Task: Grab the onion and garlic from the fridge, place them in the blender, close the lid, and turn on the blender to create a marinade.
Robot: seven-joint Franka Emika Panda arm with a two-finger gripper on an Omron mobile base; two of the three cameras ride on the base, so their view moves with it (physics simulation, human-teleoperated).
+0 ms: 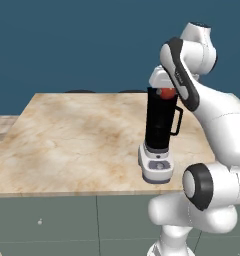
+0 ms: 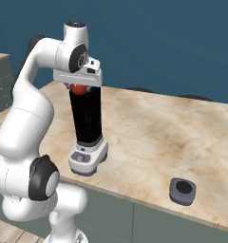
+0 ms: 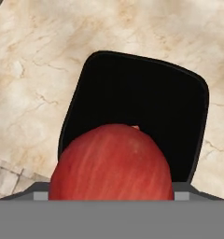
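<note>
The onion (image 3: 113, 163) sits in the end effector (image 2: 79, 89), held directly over the open mouth of the blender (image 1: 159, 135), and that vertical stacking is the relation the next move hangs on. In the hand view the red-orange ball fills the lower middle, and behind it the black opening of the jar spreads out, with the ball overlapping the nearer edge of that opening rather than its centre. In both base views the onion shows at the jar's top rim, tucked under the white hand, so it appears to be level with or just above the rim; whether it already dips inside cannot be told. The end effector's jaws stand wide and appear to be grasping the onion, since the ball hangs there with nothing beneath it. The blender stands upright on the marble worktop (image 1: 72, 140), near its front edge, with its handle on the right in the left base view. The lid (image 2: 183, 190) lies on the worktop well apart from the jar, near the front edge. Judging from this, letting go calls for the onion to lie fully within the rim's outline; a small shift toward the jar's centre may be wise, lest the ball strike the edge and roll off.
</note>
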